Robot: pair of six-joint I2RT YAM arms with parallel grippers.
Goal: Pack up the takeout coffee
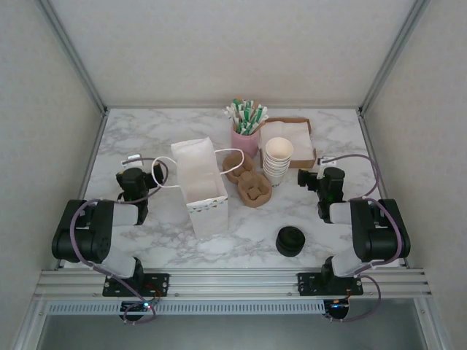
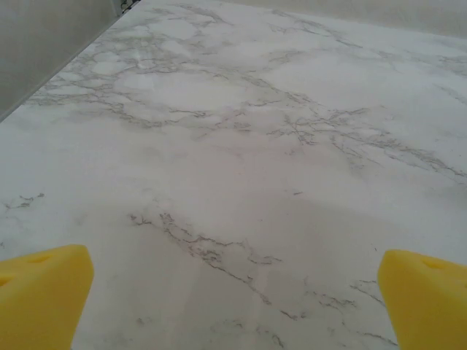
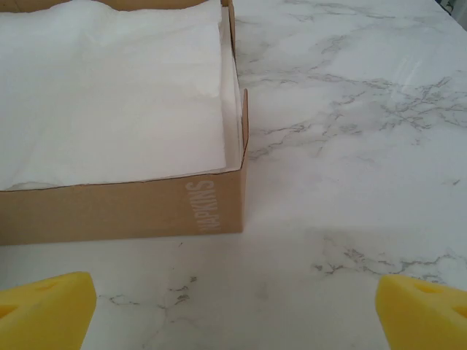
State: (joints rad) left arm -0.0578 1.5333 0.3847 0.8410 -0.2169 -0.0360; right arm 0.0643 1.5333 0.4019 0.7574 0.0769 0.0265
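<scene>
From above, we see the brown cup carrier (image 1: pixel 248 180) just right of the upright white paper bag (image 1: pixel 199 186) on the marble table (image 1: pixel 146 135), untouched. At the left wrist, the left gripper (image 2: pixel 233 299) hangs spread wide over bare marble. At the right wrist, the right gripper (image 3: pixel 233 306) is spread too, empty, facing the napkin box (image 3: pixel 124 211). We would pinch the carrier's rim, keep it level, and steady the bag's mouth.

On the white marble-patterned tabletop (image 1: pixel 146 131), a pink cup (image 1: pixel 246 140) of green-and-white wrapped sticks (image 1: pixel 246 114) is standing just beside a brown cardboard box (image 3: pixel 124 211) holding white paper napkins (image 3: pixel 109 87), a stack of cream paper cups (image 1: pixel 278 160) is sitting against that box's near side, and a round black lid (image 1: pixel 290 240) is lying well apart, nearer the front edge.
</scene>
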